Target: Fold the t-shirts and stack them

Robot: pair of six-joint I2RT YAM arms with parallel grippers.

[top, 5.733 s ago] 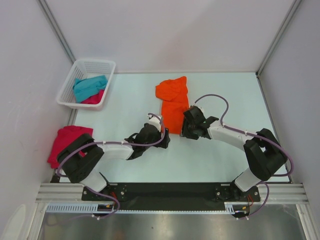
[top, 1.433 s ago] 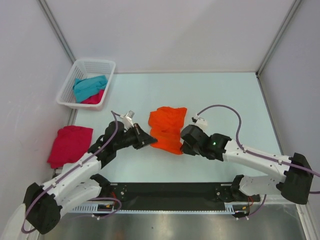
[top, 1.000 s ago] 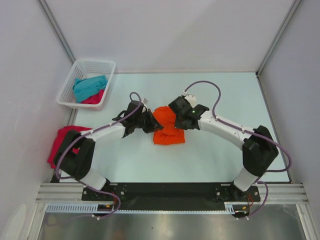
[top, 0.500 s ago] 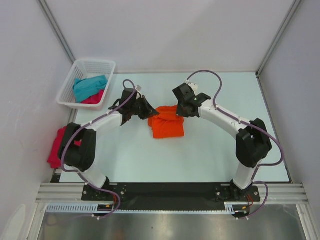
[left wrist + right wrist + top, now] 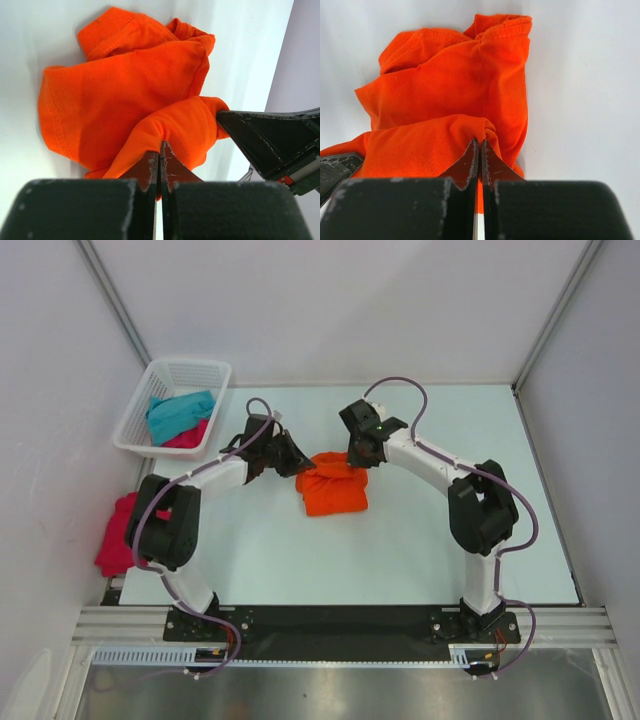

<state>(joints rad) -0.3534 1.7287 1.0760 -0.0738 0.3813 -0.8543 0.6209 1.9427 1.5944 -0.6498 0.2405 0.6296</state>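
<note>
light: bright, even | shadows: faint | focus: sharp overhead, wrist foregrounds blurred

The orange t-shirt (image 5: 333, 490) is plain bright orange, with no pattern. At ten o'clock, a white lattice basket (image 5: 190, 368) holds a teal t-shirt (image 5: 178, 412) and a crimson-pink t-shirt (image 5: 190, 437). A second pink t-shirt (image 5: 116, 542) shows at eight o'clock. The desk (image 5: 420, 540) is pale mint. The left tool (image 5: 159, 150) and right tool (image 5: 479, 147) are black.

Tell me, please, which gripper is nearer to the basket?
Left. The left gripper pinches the orange shirt at the edge facing the basket; the right gripper pinches the shirt's opposite edge, farther from the basket.
</note>
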